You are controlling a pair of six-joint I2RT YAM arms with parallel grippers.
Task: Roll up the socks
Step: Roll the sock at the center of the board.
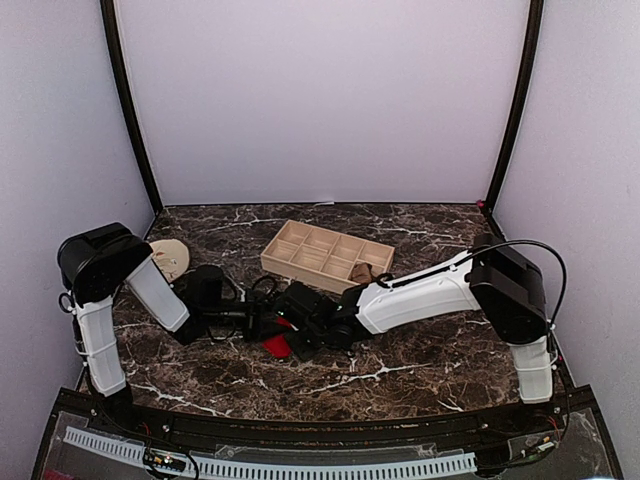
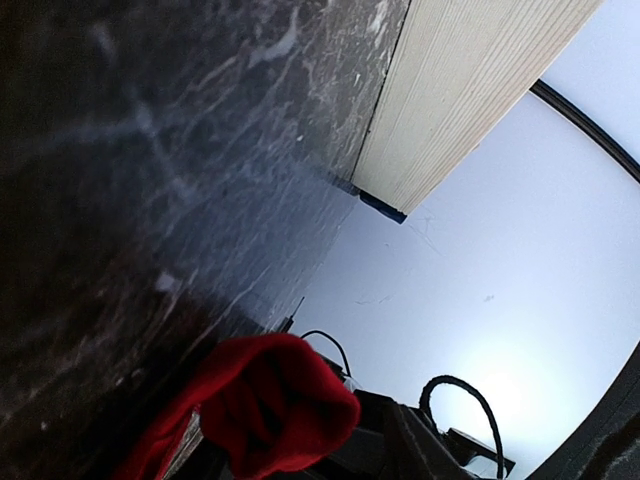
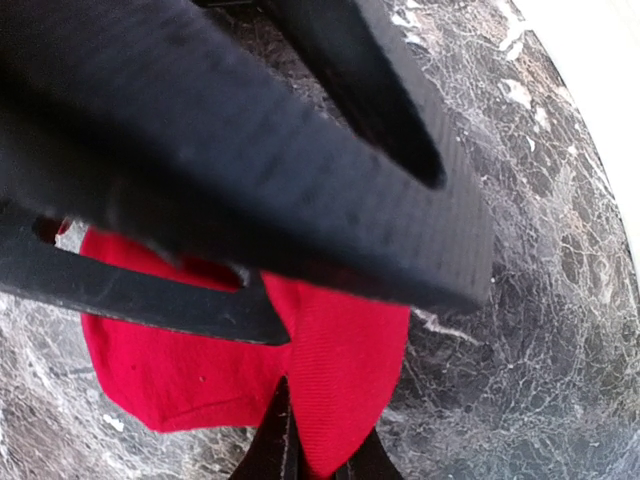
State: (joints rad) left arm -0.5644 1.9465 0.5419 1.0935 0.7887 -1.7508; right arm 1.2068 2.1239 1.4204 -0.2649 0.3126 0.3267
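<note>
The right gripper (image 1: pixel 303 335) clamps the red sock (image 3: pixel 340 385) on the marble table (image 1: pixel 430 365); the left gripper (image 1: pixel 250 320) alongside is part open.

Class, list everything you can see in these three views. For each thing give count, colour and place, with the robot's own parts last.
red sock: one, bright red, bunched on the table between the grippers.
tray: one, pale wood, with compartments, mid-table behind the arms.
disc: one, beige, round, at the table's far left.
small tan thing: one, brownish, at the tray's near right corner; too small to identify.
table: one, dark marble with white veins.
left gripper: one, black, beside the sock; jaws part open.
right gripper: one, black, shut on the red sock.
</note>
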